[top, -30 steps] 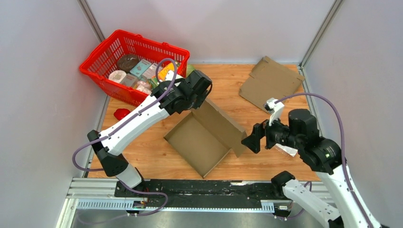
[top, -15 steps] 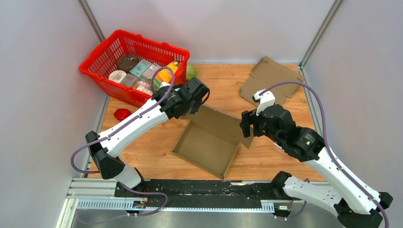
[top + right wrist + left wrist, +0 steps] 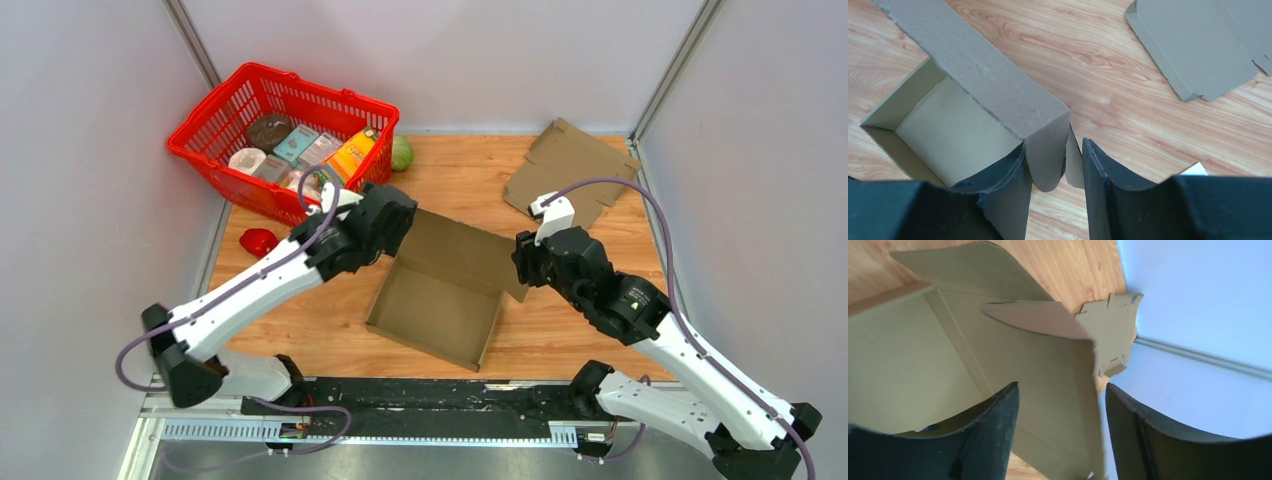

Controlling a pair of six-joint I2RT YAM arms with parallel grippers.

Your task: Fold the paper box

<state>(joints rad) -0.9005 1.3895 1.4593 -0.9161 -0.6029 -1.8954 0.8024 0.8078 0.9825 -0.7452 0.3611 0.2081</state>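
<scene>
The brown cardboard box sits open-topped near the middle of the wooden tabletop. My left pincer stands released, jaws wide astride a box wall at its far-left corner without pinching it. My right pincer brackets the right corner flap; whether it grips I cannot tell. With nothing bracing the box, a pull there could slide it or crease the flap crookedly.

A wooden table carries everything. A red basket sits at its far left corner, a green ball just beside it, and a small red thing nearer. Flat cardboard lies far right. The open box rests mid-table.
</scene>
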